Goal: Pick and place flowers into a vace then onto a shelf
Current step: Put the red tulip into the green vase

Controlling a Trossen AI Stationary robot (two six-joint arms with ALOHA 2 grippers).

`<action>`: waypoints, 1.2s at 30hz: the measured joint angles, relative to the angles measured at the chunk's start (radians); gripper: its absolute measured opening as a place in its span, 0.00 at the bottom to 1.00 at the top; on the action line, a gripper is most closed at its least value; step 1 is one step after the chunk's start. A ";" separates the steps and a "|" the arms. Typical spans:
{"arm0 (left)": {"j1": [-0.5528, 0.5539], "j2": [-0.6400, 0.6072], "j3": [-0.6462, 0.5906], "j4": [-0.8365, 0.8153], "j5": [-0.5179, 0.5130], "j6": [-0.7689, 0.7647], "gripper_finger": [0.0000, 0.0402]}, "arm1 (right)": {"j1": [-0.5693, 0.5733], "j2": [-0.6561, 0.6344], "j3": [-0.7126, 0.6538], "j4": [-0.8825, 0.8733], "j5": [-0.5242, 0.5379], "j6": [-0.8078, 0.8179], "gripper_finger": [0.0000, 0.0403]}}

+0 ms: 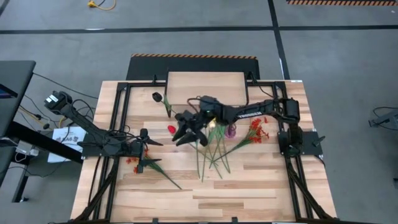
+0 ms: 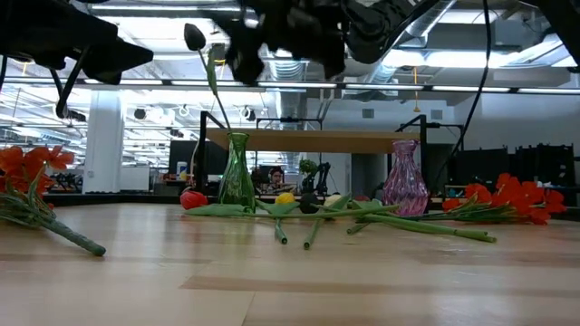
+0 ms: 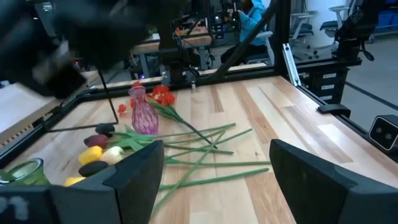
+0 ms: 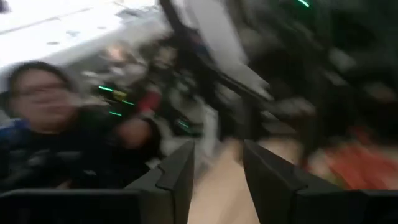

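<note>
A black tulip (image 2: 194, 37) stands with its stem in the green glass vase (image 2: 236, 181). Several other tulips (image 1: 211, 149) lie in a pile on the table beside the purple vase (image 2: 404, 186), their heads (image 3: 94, 155) toward the green vase. One red-orange spray (image 1: 257, 130) lies by the purple vase, and another (image 1: 134, 160) lies near my left gripper. The wooden shelf (image 1: 207, 87) stands at the far edge. My right gripper (image 1: 185, 129) is open and empty, raised above the tulip heads. My left gripper (image 3: 214, 186) is open and empty at the table's left.
A red tulip head (image 1: 171, 129) lies just left of my right gripper. Black frame rails (image 1: 118, 124) run along the table's left and right sides. The near half of the table (image 1: 249, 193) holds several long stems (image 1: 166, 177). People sit in the room beyond.
</note>
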 joint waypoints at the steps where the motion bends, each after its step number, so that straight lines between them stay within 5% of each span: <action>1: 0.000 0.000 0.000 0.000 0.000 0.000 0.71 | 0.000 0.000 0.000 -0.070 0.037 -0.039 0.30; 6: 0.000 0.000 0.000 0.013 0.000 0.001 0.71 | 0.021 0.000 0.000 -0.323 0.267 -0.172 0.28; 22: 0.000 0.000 0.000 0.053 0.001 0.004 0.71 | 0.138 0.011 0.000 -0.597 0.848 -0.196 0.28; 36: 0.000 0.000 0.000 0.059 0.001 0.003 0.71 | 0.160 0.014 0.000 -0.664 0.955 -0.186 0.28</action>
